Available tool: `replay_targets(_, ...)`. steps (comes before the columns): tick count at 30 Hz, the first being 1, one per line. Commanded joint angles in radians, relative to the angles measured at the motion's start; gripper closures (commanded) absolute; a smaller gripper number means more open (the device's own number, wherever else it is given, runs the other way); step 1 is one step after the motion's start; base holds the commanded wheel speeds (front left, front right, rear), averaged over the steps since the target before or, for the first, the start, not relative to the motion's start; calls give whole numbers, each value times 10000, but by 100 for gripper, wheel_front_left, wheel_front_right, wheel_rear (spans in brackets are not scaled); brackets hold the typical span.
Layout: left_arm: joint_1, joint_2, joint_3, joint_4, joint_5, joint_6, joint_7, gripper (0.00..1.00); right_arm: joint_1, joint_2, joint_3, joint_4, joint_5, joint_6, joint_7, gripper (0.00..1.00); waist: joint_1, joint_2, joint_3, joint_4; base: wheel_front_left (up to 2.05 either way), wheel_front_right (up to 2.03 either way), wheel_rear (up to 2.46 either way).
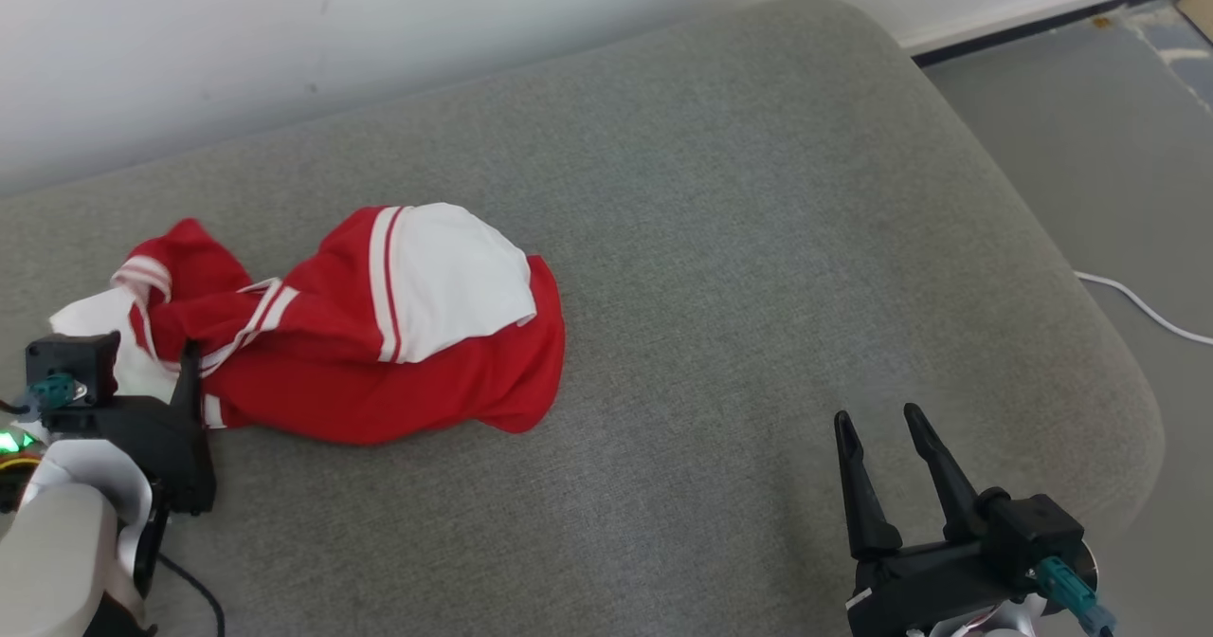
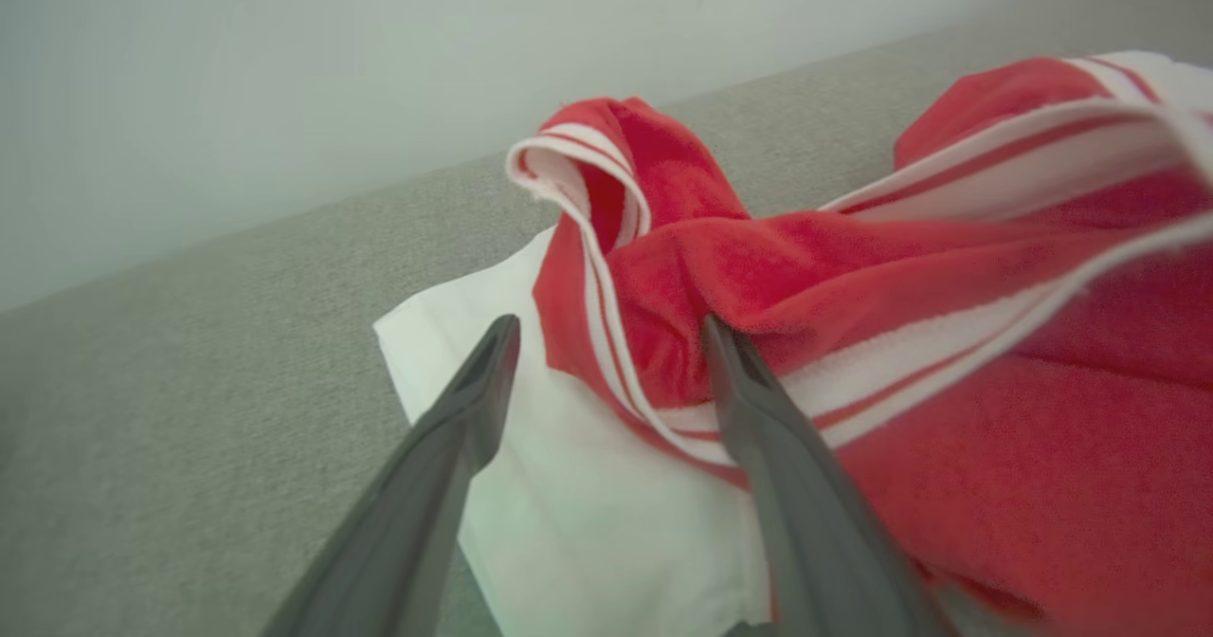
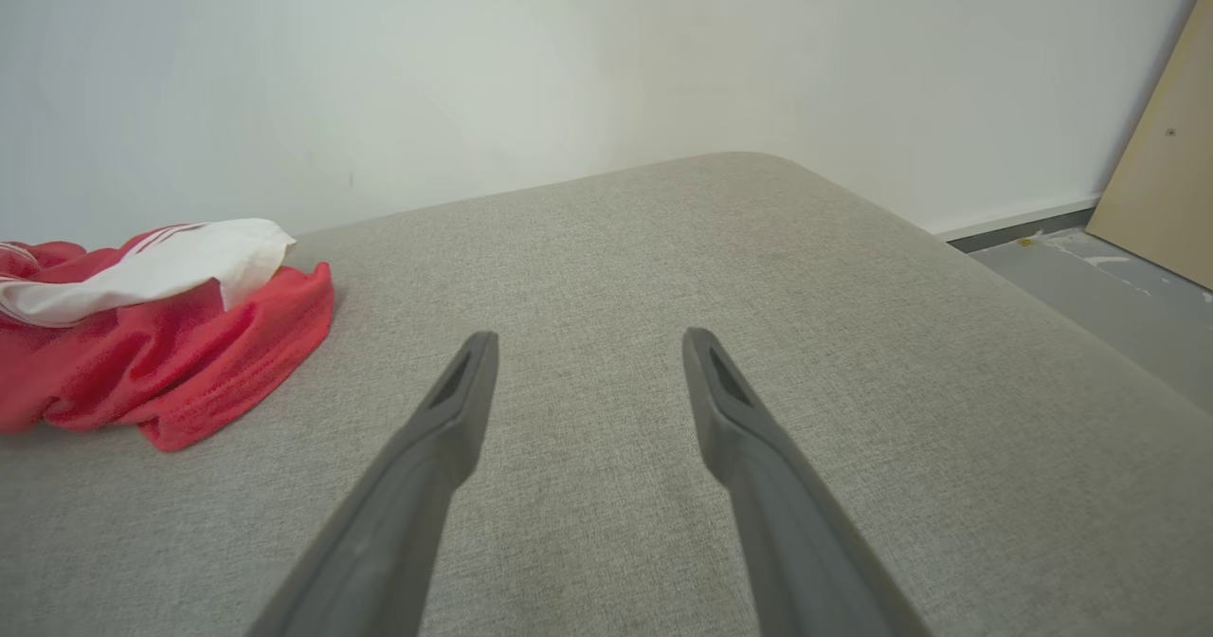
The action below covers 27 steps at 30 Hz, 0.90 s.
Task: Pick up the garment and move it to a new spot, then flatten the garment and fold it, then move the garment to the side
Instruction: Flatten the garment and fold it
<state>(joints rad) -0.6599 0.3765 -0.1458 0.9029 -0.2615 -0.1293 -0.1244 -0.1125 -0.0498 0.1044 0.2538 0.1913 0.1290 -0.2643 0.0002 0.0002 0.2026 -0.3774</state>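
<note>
In the head view, a crumpled red-and-white garment (image 1: 379, 353) is seen lying on the left half of the grey cushion (image 1: 711, 239), with the left gripper (image 1: 152, 372) set at the cushion's front left, against the garment's end, and the right gripper (image 1: 878, 416) held wide open and empty over the cushion's front right. In the left wrist view, the widely spread fingers (image 2: 455, 447) are shown straddling a striped red fold above a white panel, nothing being clamped. In the right wrist view, bare cushion is framed between parted fingers (image 3: 426, 447), the garment lying at the cushion's far left.
</note>
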Motion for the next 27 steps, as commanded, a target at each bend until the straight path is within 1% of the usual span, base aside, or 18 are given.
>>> replay_targets(1,-215,-37,-39,242,-205,-2,46,0,-91,-9,-18,5,66,35,-15,0,-2,-2,239,-216,0,0,0)
replay_targets(2,-273,-73,-75,418,-300,-4,130,3,-100,-8,-34,8,91,35,-15,0,-2,-2,238,-210,0,0,0)
replay_targets(3,-334,-107,-201,473,-360,-8,50,68,-104,-6,-67,10,108,35,-15,0,-2,-2,228,-183,0,0,0)
replay_targets(4,-387,-142,-298,518,-479,-8,-22,100,-107,-8,-90,2,125,35,-15,0,-2,-2,195,-135,0,0,0)
replay_targets(8,-526,-280,-817,446,-974,0,-453,100,27,-9,-155,24,101,35,-15,0,-2,-2,-35,241,0,0,0)
replay_targets(12,-630,-545,-1309,23,-1405,-1,-967,100,168,-8,-273,76,8,35,-17,0,-2,-2,-395,821,0,0,0)
replay_targets(14,-635,-546,-1476,-295,-1421,0,-1130,100,197,-12,-329,86,-7,35,-17,0,-2,-2,-582,1148,0,0,0)
replay_targets(15,-635,-546,-1476,-295,-1421,0,-1130,100,197,-12,-329,86,-7,35,-17,0,-2,-2,-582,1148,0,0,0)
replay_targets(17,-507,-679,-1576,-694,-1553,0,-1240,100,299,-5,-353,90,-54,35,-15,0,-2,-2,-763,1495,0,0,0)
replay_targets(20,-51,-777,-1557,-1317,-1786,-1,-1323,100,451,-20,-466,138,-70,35,-17,0,-2,-2,-988,1985,0,0,0)
replay_targets(23,662,-735,-1470,-1988,-1925,68,-1375,100,586,-6,-499,154,-32,35,-15,0,-2,-2,-1148,2384,0,0,0)
replay_targets(25,1292,-704,-1375,-2376,-2015,184,-1394,100,659,-16,-513,170,-30,35,-15,0,-2,-2,-1196,2613,0,0,0)
replay_targets(27,2052,-675,-1236,-2817,-2091,441,-1388,100,770,-14,-547,181,-37,35,-15,0,-2,-2,-1231,2805,0,0,0)
